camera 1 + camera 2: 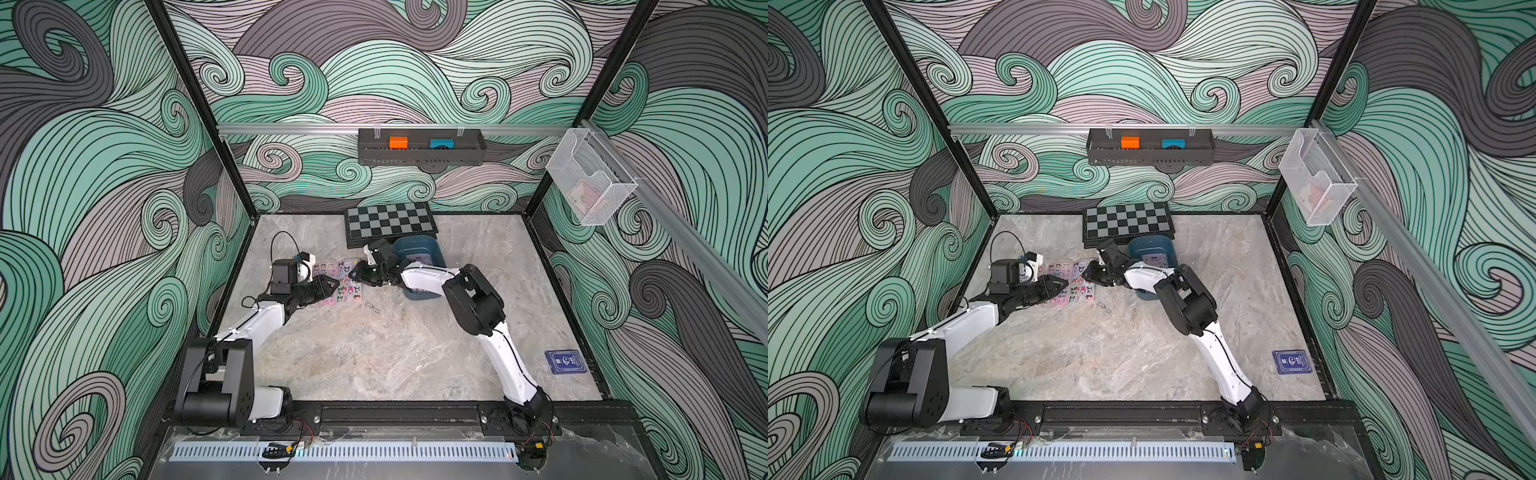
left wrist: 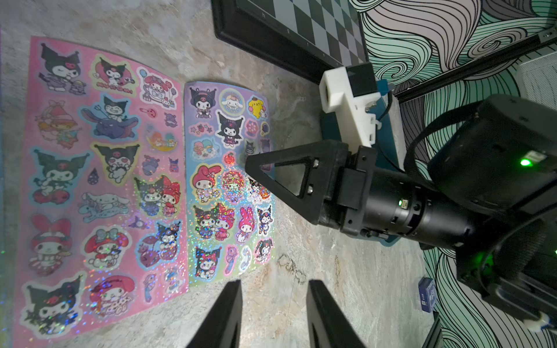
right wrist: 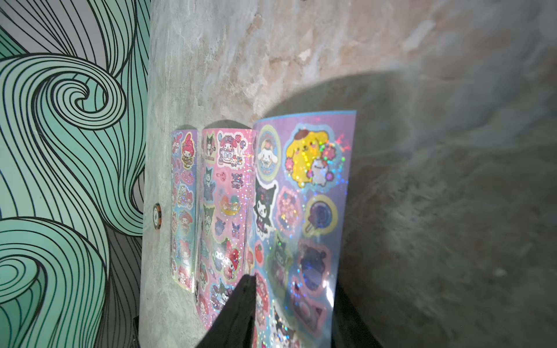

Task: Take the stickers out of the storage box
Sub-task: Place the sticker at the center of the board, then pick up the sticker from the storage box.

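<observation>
Left gripper (image 2: 274, 313) fingers, closest to its wrist camera, stand spread with bare marble between them, near one end of the stickers (image 2: 99, 180). Three sheets lie side by side on the tabletop (image 1: 374, 353), long edges nearly touching. Another shows inside the storage box (image 1: 415, 246), just beside the chessboard (image 1: 388, 222). Right gripper (image 1: 356, 275) is spread too, with the lavender sheet's (image 3: 301, 195) curled end between its fingers; contact is unclear. Open marble stretches toward the front rail, with a dark blue card box (image 1: 566, 362) near the right wall. Swirl-patterned walls enclose the cell.
</observation>
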### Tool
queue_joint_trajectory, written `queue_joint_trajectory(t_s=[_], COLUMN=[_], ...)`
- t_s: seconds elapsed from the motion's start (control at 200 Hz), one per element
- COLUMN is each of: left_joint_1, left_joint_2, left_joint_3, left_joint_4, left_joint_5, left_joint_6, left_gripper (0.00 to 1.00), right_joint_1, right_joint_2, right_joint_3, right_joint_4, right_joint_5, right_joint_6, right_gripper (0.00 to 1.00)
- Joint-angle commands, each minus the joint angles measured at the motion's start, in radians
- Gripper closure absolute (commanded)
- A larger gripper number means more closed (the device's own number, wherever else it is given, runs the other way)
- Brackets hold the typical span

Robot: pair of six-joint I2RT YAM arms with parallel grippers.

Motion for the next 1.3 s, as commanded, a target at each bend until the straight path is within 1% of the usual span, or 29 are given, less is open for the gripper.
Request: queue_joint_trajectory(t_s=[0.0,0.295,0.315,0.41,0.435,0.495,0.52,0.64,0.705,0.74,0.776,0.881,0.961,1.081,1.181,1.296], left_joint_1=[-0.001,-0.001,-0.001,-0.001,-0.001,-0.003,-0.003,-0.007,-0.012,-0.014,-0.015,-0.022,-0.031,-0.045,-0.058,-0.070], left_joint_2=[-0.009,0.002,0.003,0.007,0.007,0.007,0.007,0.015,0.024,0.029,0.032,0.035,0.033,0.034,0.034,0.039], left_joint_3=[-0.006,-0.005,-0.005,-0.004,-0.005,-0.006,-0.006,-0.009,-0.008,-0.006,-0.005,-0.004,0.000,0.012,0.019,0.026], left_joint_4=[0.013,0.021,0.023,0.026,0.026,0.028,0.029,0.039,0.043,0.043,0.045,0.049,0.047,0.033,0.026,0.022], left_joint_5=[0.018,0.022,0.023,0.026,0.026,0.028,0.029,0.040,0.044,0.047,0.048,0.051,0.051,0.049,0.049,0.047], left_joint_6=[0.013,0.011,0.010,0.011,0.012,0.011,0.012,0.005,0.005,0.005,0.005,0.005,0.008,0.022,0.032,0.037], left_gripper=[0.60,0.60,0.60,0.60,0.60,0.60,0.60,0.60,0.60,0.60,0.60,0.60,0.60,0.59,0.59,0.59], right_joint_1=[-0.018,-0.043,-0.045,-0.057,-0.061,-0.077,-0.087,-0.147,-0.184,-0.205,-0.228,-0.279,-0.299,-0.303,-0.303,-0.303], right_joint_2=[-0.044,-0.147,-0.159,-0.215,-0.234,-0.289,-0.315,-0.446,-0.507,-0.527,-0.537,-0.523,-0.491,-0.396,-0.322,-0.278], right_joint_3=[-0.043,-0.104,-0.108,-0.123,-0.128,-0.151,-0.164,-0.251,-0.281,-0.279,-0.264,-0.221,-0.196,-0.098,-0.022,0.023], right_joint_4=[-0.053,-0.066,-0.067,-0.092,-0.104,-0.120,-0.121,-0.101,-0.130,-0.174,-0.226,-0.373,-0.444,-0.577,-0.680,-0.745], right_joint_5=[0.044,0.079,0.082,0.101,0.110,0.133,0.137,0.112,0.125,0.132,0.138,0.145,0.144,0.144,0.182,0.222], right_joint_6=[-0.022,-0.071,-0.078,-0.118,-0.131,-0.170,-0.188,-0.270,-0.300,-0.323,-0.351,-0.416,-0.459,-0.527,-0.570,-0.604], right_gripper=[0.55,0.53,0.51,0.47,0.45,0.44,0.41,0.40,0.34,0.33,0.28,0.23,0.18,0.17,0.15,0.14])
